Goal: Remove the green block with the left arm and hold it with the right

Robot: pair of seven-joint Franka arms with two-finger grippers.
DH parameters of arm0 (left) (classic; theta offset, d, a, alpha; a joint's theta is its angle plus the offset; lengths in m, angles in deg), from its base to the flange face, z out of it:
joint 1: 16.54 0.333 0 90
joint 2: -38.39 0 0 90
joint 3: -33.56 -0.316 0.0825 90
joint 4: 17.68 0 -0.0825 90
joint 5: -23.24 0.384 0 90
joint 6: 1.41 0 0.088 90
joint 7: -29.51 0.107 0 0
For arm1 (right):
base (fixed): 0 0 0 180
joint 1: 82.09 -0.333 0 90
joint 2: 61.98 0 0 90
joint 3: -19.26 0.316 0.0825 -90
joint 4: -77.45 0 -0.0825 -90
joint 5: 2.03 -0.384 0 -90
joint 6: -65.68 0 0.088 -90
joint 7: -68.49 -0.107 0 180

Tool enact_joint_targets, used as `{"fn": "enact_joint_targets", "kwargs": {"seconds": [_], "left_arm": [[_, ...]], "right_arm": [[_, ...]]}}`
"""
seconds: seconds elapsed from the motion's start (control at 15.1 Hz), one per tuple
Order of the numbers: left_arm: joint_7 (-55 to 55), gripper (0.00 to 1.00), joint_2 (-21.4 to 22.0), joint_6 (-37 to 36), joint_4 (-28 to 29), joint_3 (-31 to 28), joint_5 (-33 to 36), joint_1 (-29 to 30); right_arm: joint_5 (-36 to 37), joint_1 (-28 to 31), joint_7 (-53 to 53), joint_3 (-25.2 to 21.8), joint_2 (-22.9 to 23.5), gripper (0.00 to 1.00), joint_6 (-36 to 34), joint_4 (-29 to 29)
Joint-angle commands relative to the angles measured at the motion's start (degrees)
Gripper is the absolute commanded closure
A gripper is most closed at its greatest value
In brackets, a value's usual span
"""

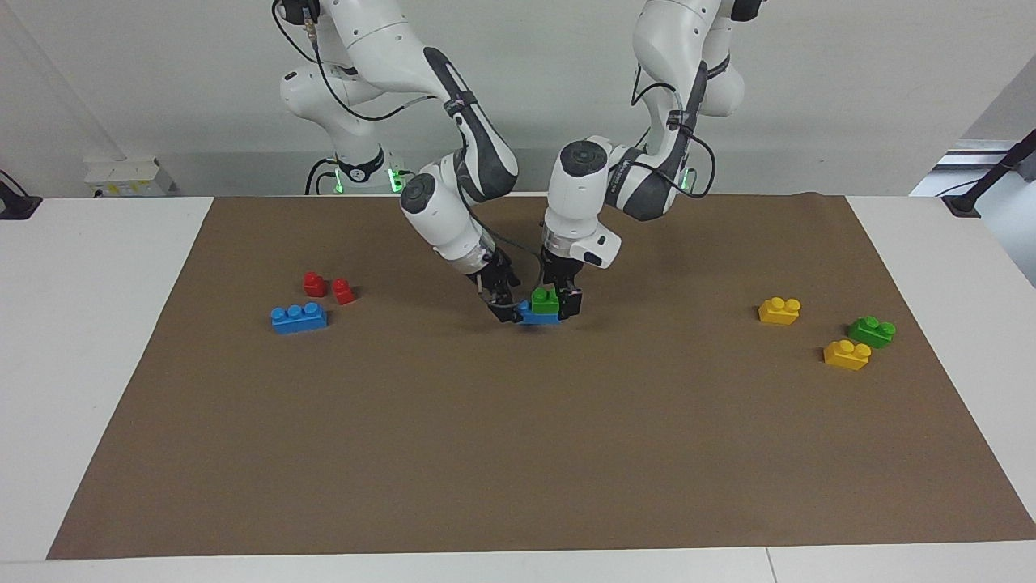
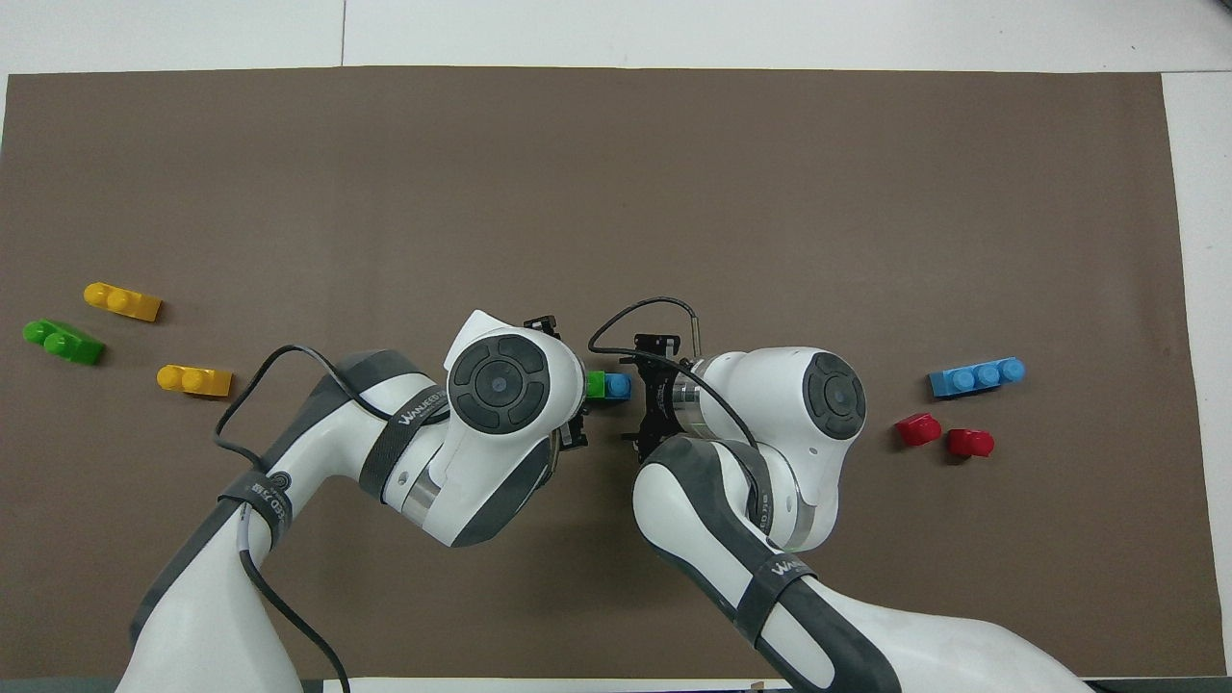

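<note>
Mid-frame in the facing view: small light-green two-stud plastic brick (image 1: 545, 300) seated on a blue plastic brick (image 1: 538, 314), not yet pulled off. Left gripper (image 1: 564, 301) open over the green one; right gripper (image 1: 508, 304) open near the blue base. Separation remaining, by judgement.

Bright, even light from above; both views are sharp, shadows under the bricks soft and short, no glare on the brown mat (image 1: 518, 453).
</note>
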Motion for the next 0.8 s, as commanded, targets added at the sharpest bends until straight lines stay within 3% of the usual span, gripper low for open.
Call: {"fn": "enact_joint_targets", "kwargs": {"seconds": [0.0, 0.73], "left_arm": [[-1.5, 0.0, -0.6, 0.3, -0.8, -0.8, 1.1, -1.1], [-1.5, 0.0, -0.7, 0.3, -0.3, -0.9, 1.1, -1.4]], "right_arm": [[-1.9, -0.5, 1.9, -0.1, 0.7, 0.01, 1.4, -0.3], [-1.9, -0.5, 1.9, -0.1, 1.5, 0.08, 2.2, 0.3]]}}
